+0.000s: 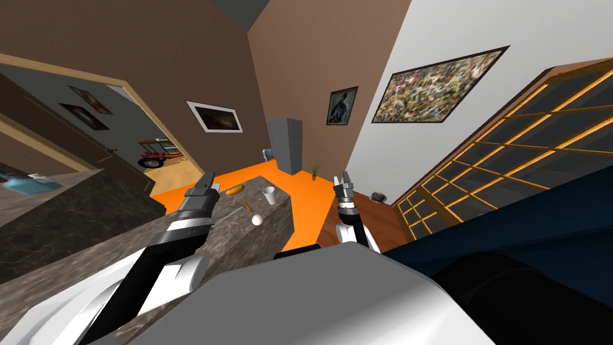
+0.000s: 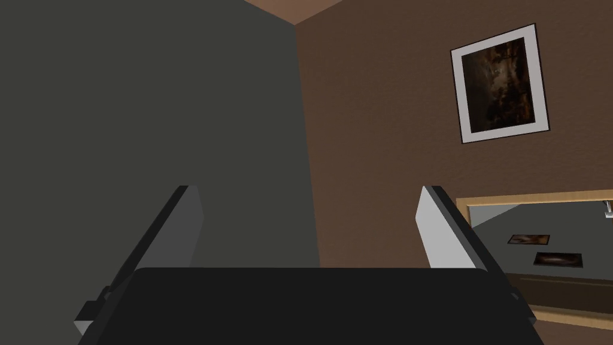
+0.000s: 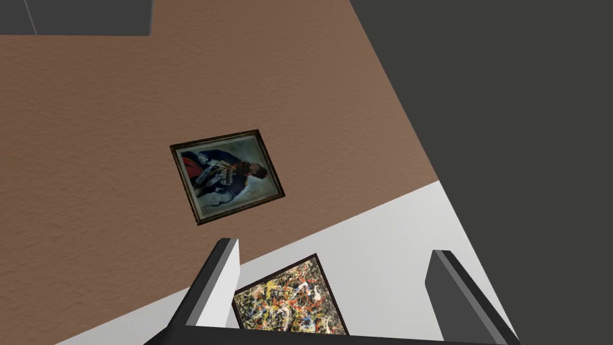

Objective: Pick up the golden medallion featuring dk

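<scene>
Left jaws apart, gold medallion nearby

Head cam: high, steep down-forward; counter close below, left gripper and right gripper small just ahead. Left wrist cam looks along its fingers, tilted up at a far wall; shares the white-framed picture beyond them with head. Right wrist cam likewise, upward; shares portrait and splatter painting.
</scene>
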Controlling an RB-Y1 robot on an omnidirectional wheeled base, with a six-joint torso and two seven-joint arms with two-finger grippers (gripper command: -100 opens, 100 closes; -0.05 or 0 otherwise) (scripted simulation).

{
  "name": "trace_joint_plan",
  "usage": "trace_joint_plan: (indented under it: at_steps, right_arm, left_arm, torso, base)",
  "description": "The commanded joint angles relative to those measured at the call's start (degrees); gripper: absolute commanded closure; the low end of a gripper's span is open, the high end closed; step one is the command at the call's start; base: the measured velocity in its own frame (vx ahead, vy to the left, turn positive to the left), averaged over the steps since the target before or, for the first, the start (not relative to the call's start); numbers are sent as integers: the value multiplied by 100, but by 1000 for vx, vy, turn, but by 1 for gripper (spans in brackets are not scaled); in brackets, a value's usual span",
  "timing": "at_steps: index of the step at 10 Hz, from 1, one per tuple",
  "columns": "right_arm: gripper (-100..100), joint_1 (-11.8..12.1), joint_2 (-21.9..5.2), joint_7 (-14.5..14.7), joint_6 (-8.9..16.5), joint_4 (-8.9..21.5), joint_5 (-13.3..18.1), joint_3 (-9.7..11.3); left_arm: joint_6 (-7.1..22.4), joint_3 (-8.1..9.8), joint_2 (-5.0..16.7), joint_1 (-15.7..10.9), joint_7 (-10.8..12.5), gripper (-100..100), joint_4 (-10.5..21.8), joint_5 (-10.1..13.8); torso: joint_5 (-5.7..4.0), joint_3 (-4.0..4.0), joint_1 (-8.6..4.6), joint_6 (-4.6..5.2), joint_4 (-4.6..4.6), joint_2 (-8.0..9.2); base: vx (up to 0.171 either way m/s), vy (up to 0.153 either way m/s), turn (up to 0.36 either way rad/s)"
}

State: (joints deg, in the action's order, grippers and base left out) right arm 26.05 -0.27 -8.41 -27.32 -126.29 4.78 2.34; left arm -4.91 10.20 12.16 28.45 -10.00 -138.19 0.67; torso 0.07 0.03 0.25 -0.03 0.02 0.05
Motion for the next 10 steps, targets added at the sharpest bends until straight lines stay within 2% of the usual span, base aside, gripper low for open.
trace_joint_plan:
  at_steps: [1, 2, 5, 6, 7, 10]
  right_arm:
    - [0, 0, 0, 0, 0, 0, 0, 0]
    - [0, -1, 0, 0, 0, 0, 0, 1]
    - [0, 0, 0, 0, 0, 0, 0, 0]
    - [0, -1, 0, 0, 0, 0, 0, 0]
    - [0, 0, 0, 0, 0, 0, 0, 0]
    - [0, 0, 0, 0, 0, 0, 0, 0]
  left_arm:
    - [286, 103, 41, 43, -74, -100, -36, 14]
    - [347, 103, 41, 43, -74, -100, -36, 14]
    - [857, 306, 125, 128, -197, -100, -99, 57]
    - [926, 306, 125, 128, -197, -100, -99, 57]
    - [1152, 407, 163, 179, -266, -100, -128, 79]
    - [1533, 504, 197, 235, -340, -100, -154, 102]
  torso:
    - [0, 0, 0, 0, 0, 0]
    - [-1, -1, -2, 4, -1, -2]
    - [0, -1, 2, -1, 0, -1]
    - [0, 1, 1, 3, 0, 2]
    - [-1, 0, -4, -2, 0, -1]
    - [-2, -4, -7, 2, -2, -7]
  base:
    - [-28, 46, -263]
    - [-30, 48, -103]
    - [-40, 57, -190]
    - [-37, 38, -108]
    - [-25, 23, -183]
    - [-24, 31, -153]
